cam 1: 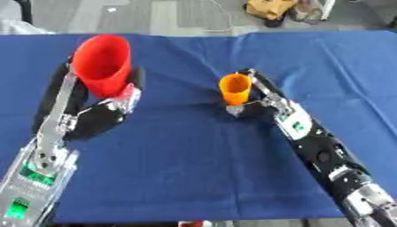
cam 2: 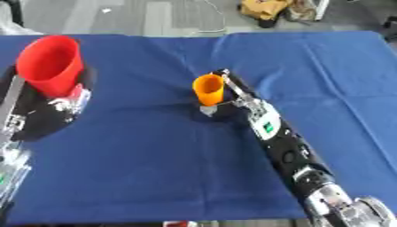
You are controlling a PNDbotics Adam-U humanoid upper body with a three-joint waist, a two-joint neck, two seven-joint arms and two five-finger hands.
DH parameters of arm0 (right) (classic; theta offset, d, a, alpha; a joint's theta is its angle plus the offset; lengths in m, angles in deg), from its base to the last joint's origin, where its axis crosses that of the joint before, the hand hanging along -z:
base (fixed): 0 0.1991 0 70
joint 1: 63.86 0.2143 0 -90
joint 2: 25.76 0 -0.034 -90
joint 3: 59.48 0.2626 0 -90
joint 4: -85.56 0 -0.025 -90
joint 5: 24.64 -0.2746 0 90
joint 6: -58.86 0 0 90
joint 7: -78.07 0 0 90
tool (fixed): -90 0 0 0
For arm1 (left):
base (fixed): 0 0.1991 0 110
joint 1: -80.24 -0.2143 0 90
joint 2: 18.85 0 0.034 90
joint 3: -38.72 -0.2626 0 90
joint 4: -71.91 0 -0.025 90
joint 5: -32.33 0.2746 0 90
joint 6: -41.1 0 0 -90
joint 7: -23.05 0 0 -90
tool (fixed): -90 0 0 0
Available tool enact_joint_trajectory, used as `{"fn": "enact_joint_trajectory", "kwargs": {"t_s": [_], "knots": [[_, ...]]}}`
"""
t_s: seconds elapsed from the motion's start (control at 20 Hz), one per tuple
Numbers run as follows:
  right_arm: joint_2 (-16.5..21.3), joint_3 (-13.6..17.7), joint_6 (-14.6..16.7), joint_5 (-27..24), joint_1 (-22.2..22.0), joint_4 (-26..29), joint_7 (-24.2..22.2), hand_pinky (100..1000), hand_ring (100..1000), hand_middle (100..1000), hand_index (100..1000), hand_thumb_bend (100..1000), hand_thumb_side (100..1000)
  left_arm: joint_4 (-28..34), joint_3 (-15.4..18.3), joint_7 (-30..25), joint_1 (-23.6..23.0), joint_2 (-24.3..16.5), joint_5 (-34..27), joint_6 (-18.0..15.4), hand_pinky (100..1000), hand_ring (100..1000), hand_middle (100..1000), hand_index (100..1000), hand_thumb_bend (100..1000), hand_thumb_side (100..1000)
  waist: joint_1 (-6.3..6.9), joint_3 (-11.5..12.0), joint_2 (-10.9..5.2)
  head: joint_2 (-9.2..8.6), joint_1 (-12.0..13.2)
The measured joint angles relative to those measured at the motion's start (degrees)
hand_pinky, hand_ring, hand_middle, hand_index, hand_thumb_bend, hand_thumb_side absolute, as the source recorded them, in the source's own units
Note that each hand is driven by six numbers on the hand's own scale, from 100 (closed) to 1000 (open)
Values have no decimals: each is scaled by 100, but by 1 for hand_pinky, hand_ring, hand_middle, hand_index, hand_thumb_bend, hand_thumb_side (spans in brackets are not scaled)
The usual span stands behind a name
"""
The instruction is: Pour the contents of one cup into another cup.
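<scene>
On the blue cloth (cam 1: 194, 168) my two arms reach forward from the near edge. My left hand (cam 1: 116, 104) has its fingers curled round the red cup (cam 1: 103, 64), which is lifted and tipped so its mouth faces up toward me. My right hand (cam 1: 260, 99) grasps the orange cup (cam 1: 235, 88) at mid-table; that cup stands roughly upright, its base down by the cloth. Both cups are well apart, red left, orange right.
</scene>
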Motion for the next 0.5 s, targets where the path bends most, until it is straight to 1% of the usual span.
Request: {"fn": "enact_joint_trajectory", "kwargs": {"t_s": [0.5], "knots": [[234,87,-104,-404,-43,323,15,260,370,328,654,100,100,183,33,-17,0,-9,-71,48,303,532,513,800,100,368,-29,-60,-5,-42,6]]}}
